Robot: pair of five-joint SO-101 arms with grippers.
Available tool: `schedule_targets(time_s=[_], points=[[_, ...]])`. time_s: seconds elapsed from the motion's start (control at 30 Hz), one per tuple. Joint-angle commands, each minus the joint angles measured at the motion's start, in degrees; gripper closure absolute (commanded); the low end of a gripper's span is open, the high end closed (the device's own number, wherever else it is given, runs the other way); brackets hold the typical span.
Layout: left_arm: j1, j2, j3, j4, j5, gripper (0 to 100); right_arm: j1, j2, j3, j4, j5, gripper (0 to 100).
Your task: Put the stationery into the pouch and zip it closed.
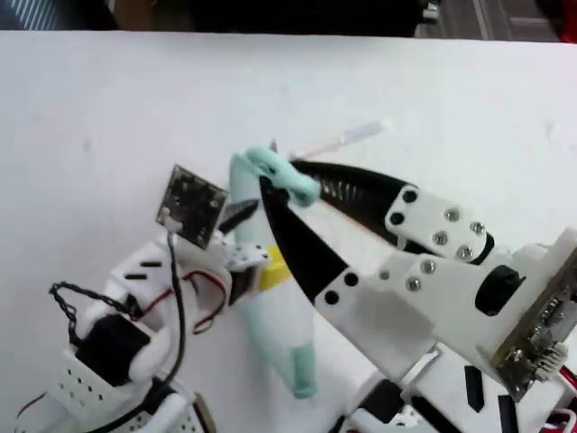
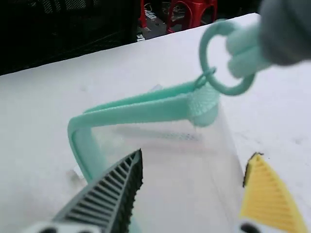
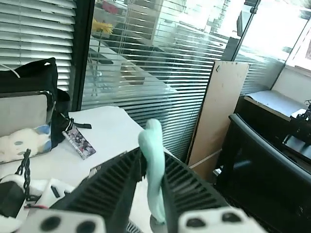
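Observation:
A clear pouch (image 1: 275,316) with mint-green trim (image 2: 141,108) lies on the white table, running from the middle toward the front edge. My left gripper (image 1: 257,239), with one black and one yellow finger (image 2: 265,194), straddles the pouch (image 2: 194,160) with its fingers open. My right gripper (image 1: 275,176) comes in from the right with its black fingers shut on the mint zipper pull (image 1: 290,183) at the pouch's far end. That pull is a ring on a loop (image 2: 224,58), and the loop stands between the right fingers (image 3: 151,160). A thin white pen (image 1: 347,137) lies on the table just beyond the pouch.
The left arm's body and cables (image 1: 117,343) occupy the front left corner, and the right arm's white housing (image 1: 451,298) the front right. The table's far edge (image 1: 288,34) meets a dark background. Bare tabletop stretches left and right of the pen.

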Motion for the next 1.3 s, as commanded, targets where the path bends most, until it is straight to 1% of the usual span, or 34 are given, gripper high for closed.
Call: schedule_targets(time_s=[0.0, 0.13, 0.2, 0.3, 0.47, 0.6, 0.67, 0.8, 0.97, 1.07, 1.2, 1.27], points=[[-5.1, -0.3, -0.5, 4.0, -0.1, 67, -0.4, -0.7, -0.4, 0.6, -0.3, 98.2], [-11.3, -6.2, -0.5, 8.7, -0.3, 67, -0.3, -0.7, -0.4, 0.7, -0.1, 98.2], [-13.1, -11.0, -0.4, 10.7, -3.4, 67, -0.3, -0.7, -0.4, 0.5, -0.1, 98.2], [-13.6, -19.6, -0.3, 15.0, -7.6, 67, -0.3, -0.6, -0.3, -1.0, -0.1, 98.2], [-13.6, -31.5, 0.1, 21.3, -8.4, 67, -0.3, -0.6, -0.3, -2.4, -0.1, 98.2], [-14.5, -35.2, 4.5, 22.3, -13.3, 67, -0.2, -0.7, -0.4, -2.4, -0.1, 98.2], [-17.4, -35.3, 5.9, 22.0, -13.9, 67, 0.4, -0.9, -0.4, -2.3, -0.1, 98.2], [-22.3, -35.3, 5.9, 21.9, -14.2, 67, 3.9, -0.9, -0.4, -2.3, -0.2, 98.2], [-23.5, -35.3, 8.6, 17.2, -14.3, 67, 4.0, -1.4, -0.8, -2.0, -0.5, 98.2], [-25.2, -35.3, 13.9, 11.3, -14.3, 67, 3.7, -2.6, -0.4, -1.5, -0.5, 98.2], [-24.6, -35.2, 22.1, 0.5, -13.9, 67, -3.2, -3.7, -0.4, 0.0, -0.1, 98.1], [-21.9, -35.2, 25.0, -4.0, -13.8, 67, -5.4, -3.6, -0.4, 0.0, -0.1, 98.1]])
